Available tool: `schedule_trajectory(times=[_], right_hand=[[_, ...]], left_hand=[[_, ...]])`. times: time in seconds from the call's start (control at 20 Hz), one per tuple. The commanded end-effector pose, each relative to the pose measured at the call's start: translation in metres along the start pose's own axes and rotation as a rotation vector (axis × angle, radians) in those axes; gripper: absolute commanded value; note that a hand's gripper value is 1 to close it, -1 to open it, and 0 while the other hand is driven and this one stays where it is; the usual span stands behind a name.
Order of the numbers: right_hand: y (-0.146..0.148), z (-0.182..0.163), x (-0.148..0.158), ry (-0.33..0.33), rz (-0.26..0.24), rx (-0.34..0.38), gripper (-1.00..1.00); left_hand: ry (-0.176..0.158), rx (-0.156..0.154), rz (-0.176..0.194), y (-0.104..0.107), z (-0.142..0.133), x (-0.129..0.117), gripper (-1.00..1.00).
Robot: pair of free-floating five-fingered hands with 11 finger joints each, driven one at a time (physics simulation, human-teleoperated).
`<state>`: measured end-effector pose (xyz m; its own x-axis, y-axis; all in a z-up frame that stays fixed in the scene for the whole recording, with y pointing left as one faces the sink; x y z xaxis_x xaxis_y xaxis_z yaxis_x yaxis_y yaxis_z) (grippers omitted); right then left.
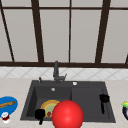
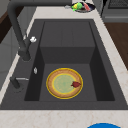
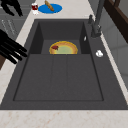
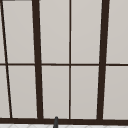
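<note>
Your left hand hangs over the front left corner of the sink, just beside the yellow-rimmed plate that lies flat on the floor of the deeper left basin. In the front view it reads as a dark clump with a finger pointing down — you cannot tell from that whether its fingers are spread or curled. Your right hand floats over the right edge of the sink, above the shallow draining side; in the right side view its fingers are straight and spread, holding nothing. A second hand shows at the far top left of that view, near the blue plate.

On the yellow-rimmed plate a small red piece sits near the rim. A large red ball fills the foreground of the front view, covering part of the plate. The faucet stands behind the basin — a window rises behind it. The blue plate carries a brown stick, with a small red-and-white jar just beside it.
</note>
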<state>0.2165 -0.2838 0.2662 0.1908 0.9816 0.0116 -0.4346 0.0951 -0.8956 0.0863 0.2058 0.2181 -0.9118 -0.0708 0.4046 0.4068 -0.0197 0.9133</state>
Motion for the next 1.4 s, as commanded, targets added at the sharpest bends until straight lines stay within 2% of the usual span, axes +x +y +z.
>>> schedule_trajectory(times=[0.0, 0.75, 0.95, 1.1, 1.15, 1.3, 1.35], right_hand=[[0.017, 0.029, 0.010, -0.003, 0.027, -0.004, -1.00], [0.071, 0.122, 0.059, 0.007, 0.047, -0.056, -1.00], [0.084, 0.141, 0.067, 0.008, 0.030, -0.049, -1.00], [0.083, 0.140, 0.061, 0.031, 0.000, -0.027, -1.00], [0.083, 0.138, 0.067, 0.002, 0.008, -0.014, -1.00], [0.085, 0.140, 0.068, -0.002, 0.003, -0.013, -1.00], [0.086, 0.140, 0.068, -0.002, 0.004, -0.004, 0.00]], left_hand=[[0.000, 0.000, 0.000, 0.000, 0.000, 0.000, 0.00], [0.000, 0.000, 0.000, 0.000, 0.000, 0.000, 0.00], [0.000, 0.000, 0.000, 0.000, 0.000, 0.000, 0.00], [0.000, 0.000, 0.000, 0.000, 0.000, 0.000, 0.00], [0.000, 0.000, 0.000, 0.000, 0.000, 0.000, 0.00], [0.000, 0.000, 0.000, 0.000, 0.000, 0.000, 0.00], [0.001, 0.002, -0.018, 0.000, 0.000, 0.000, -1.00]])
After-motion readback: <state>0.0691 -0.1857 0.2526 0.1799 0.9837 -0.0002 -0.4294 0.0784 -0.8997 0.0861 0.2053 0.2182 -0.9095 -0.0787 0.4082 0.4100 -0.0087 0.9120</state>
